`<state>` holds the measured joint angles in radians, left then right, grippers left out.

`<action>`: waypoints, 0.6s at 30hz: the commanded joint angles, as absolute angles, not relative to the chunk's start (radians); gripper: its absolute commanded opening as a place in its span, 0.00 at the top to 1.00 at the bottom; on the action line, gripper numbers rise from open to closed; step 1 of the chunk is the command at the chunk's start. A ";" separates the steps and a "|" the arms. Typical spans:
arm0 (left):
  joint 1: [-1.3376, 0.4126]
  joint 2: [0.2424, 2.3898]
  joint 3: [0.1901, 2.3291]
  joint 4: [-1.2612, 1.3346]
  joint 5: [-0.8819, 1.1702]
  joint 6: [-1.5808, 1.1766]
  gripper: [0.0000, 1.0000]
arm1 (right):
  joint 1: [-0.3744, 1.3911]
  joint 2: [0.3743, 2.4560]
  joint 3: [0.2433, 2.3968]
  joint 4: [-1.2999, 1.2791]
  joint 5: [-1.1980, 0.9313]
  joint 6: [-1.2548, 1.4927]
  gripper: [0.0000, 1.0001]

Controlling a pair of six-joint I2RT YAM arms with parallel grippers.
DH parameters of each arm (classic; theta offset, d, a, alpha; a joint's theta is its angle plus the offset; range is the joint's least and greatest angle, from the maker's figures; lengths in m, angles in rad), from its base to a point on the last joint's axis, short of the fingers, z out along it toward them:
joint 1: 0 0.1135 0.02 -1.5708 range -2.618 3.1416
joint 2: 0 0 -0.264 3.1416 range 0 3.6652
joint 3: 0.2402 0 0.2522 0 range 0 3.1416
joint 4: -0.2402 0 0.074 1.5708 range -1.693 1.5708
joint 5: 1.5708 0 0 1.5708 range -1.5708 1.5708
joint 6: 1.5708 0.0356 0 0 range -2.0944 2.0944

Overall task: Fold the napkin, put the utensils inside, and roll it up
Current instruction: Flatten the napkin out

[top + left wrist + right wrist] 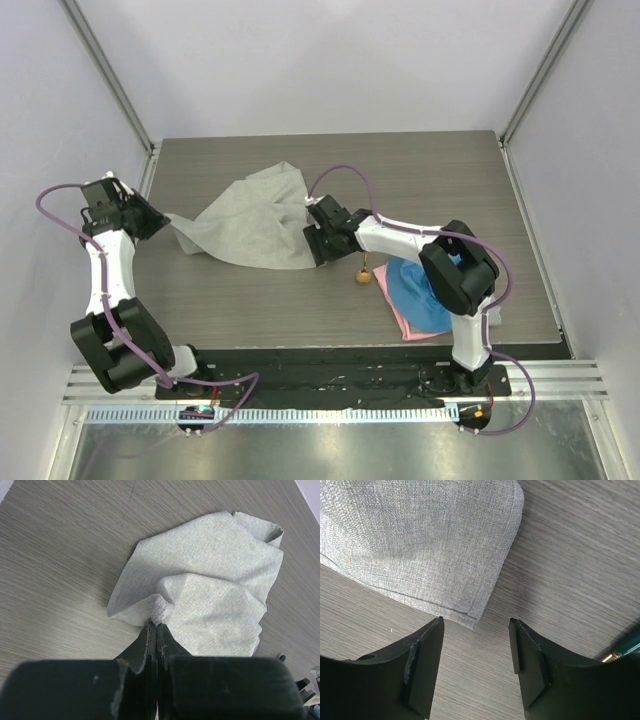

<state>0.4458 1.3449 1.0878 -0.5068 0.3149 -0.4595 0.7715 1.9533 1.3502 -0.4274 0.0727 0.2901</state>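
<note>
Top external view, read from the near edge outward. Nearest you, beside the right arm, a crumpled pink cloth (398, 315) and a blue cloth (425, 292) lie on the grey wood-grain table (280, 310); neither belongs to the task. Just beyond them rests the small spoon with a slim dark green handle and gold-brass bowl (363, 272), outside the cloth and untouched.

Next comes your right gripper (322, 245). The right wrist view shows its jaws parted and empty, poised just short of a hemmed corner of the large light grey square napkin of thin soft fabric (430, 540). The napkin lies mid-table, rumpled and bunched rather than flat. At its left corner your left gripper (154, 628) is clamped tight on a pinch of the fabric.

Step in hand, as a judgement: gathering corners to spread the napkin before folding. The fold, the loading of the spoon and the roll are all not yet done.

The next move calls for you to bring the right jaws over that hemmed corner, close on one layer only, and then draw the two corners apart until the cloth lies flat.
</note>
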 commanded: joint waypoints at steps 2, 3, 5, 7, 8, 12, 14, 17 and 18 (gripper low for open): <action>0.451 1.347 1.103 -0.483 0.341 -0.446 1.00 | 0.787 1.983 1.400 -0.414 0.052 0.307 0.42; 0.453 1.348 1.103 -0.483 0.341 -0.446 1.00 | 0.787 1.986 1.404 -0.419 0.052 0.304 0.44; 0.453 1.347 1.103 -0.480 0.344 -0.446 1.00 | 0.795 1.993 1.407 -0.426 0.069 0.299 0.46; 0.451 1.348 1.103 -0.480 0.347 -0.449 1.00 | 0.802 1.997 1.407 -0.433 0.081 0.301 0.47; 0.453 1.350 1.103 -0.482 0.347 -0.449 1.00 | 0.802 1.999 1.407 -0.433 0.086 0.299 0.47; 0.453 1.348 1.103 -0.480 0.350 -0.449 1.00 | 0.801 2.020 1.407 -0.439 0.101 0.305 0.53; 0.451 1.347 1.104 -0.480 0.350 -0.449 1.00 | 0.802 2.035 1.417 -0.446 0.106 0.310 0.57; 0.451 1.347 1.103 -0.482 0.351 -0.448 1.00 | 0.802 2.042 1.422 -0.462 0.104 0.313 0.64; 0.453 1.347 1.103 -0.480 0.351 -0.449 1.00 | 0.804 2.043 1.420 -0.463 0.104 0.314 0.66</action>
<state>0.4458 1.3483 1.0878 -0.5064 0.3264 -0.4599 0.7967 2.0155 1.4010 -0.4416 0.0921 0.2962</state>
